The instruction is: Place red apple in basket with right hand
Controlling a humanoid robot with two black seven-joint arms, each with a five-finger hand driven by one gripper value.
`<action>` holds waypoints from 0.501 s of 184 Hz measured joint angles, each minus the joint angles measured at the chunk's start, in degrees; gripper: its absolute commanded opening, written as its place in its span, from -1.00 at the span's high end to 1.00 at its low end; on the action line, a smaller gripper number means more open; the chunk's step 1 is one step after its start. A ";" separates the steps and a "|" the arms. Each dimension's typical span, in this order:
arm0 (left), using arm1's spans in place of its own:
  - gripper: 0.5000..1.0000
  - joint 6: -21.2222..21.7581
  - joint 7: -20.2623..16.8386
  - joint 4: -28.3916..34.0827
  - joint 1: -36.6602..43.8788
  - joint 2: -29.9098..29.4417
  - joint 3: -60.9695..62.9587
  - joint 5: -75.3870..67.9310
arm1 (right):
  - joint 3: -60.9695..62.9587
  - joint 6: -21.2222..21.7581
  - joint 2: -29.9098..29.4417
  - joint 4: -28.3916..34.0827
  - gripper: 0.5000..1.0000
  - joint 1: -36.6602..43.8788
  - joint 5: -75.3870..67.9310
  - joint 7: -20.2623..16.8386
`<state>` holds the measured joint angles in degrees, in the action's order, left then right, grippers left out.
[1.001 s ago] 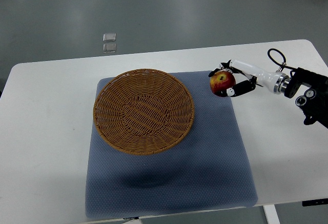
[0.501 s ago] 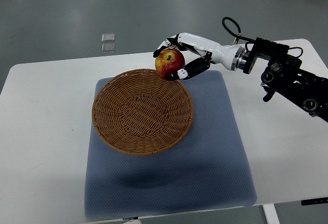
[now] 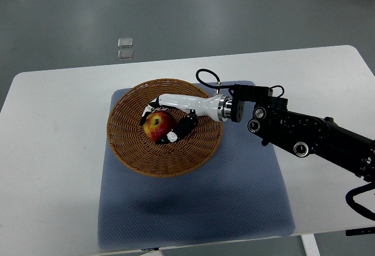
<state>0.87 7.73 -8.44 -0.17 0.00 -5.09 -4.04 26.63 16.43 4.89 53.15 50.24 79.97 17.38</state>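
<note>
Round brown woven basket (image 3: 126, 144) on a blue-grey mat (image 3: 193, 209), mat on a white table (image 3: 53, 150). Inside the basket, a little past the middle toward the far side, one red apple (image 3: 157, 126) with a yellow patch. Nothing else in the basket. Cannot tell if the apple sits on the basket's bottom or hangs just above it.

Right hand (image 3: 166, 119) reaching in over the basket's right rim, white on top, black underneath. Fingers (image 3: 153, 105) curled around the apple, some over its far side, one black finger with a white tip tucked in at its near right side. Apple held snug between them.

Right arm (image 3: 304, 139) long and black, coming in from the right edge, lying low across the mat's right half, with a white piece and a silver ring at the wrist. Thin black cable (image 3: 205, 77) looping up near the wrist.

Dark soft shadow on the mat near the front edge, below the basket.

Past the table, on the grey floor, two small clear squares (image 3: 125, 47) side by side, one behind the other.
</note>
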 measured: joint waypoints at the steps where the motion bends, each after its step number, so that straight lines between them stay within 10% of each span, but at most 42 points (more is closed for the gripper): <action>1: -1.00 0.00 0.00 0.00 0.00 0.00 0.00 0.00 | -0.03 -0.02 -0.06 -0.08 0.11 -0.03 0.04 -0.01; 11: -1.00 0.00 0.00 0.00 -0.01 0.00 0.00 0.00 | -0.36 -0.46 -0.73 -0.85 -0.02 -0.40 0.35 -0.18; 12: -1.00 0.00 0.00 0.00 -0.01 0.00 0.00 0.00 | -0.38 -0.51 -0.78 -0.91 -0.65 -0.43 0.37 -0.19; 13: -1.00 0.00 0.00 0.00 -0.01 0.00 0.00 0.00 | -0.43 -0.61 -0.86 -1.01 -0.69 -0.49 0.40 -0.21; 92: -1.00 -0.03 0.00 0.00 -0.01 0.00 0.00 0.00 | 5.20 -1.44 -1.24 -1.53 -0.69 -1.58 -4.00 -0.39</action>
<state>0.84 7.73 -8.44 -0.17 0.00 -5.10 -4.04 31.83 14.99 3.65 51.62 48.65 75.97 17.00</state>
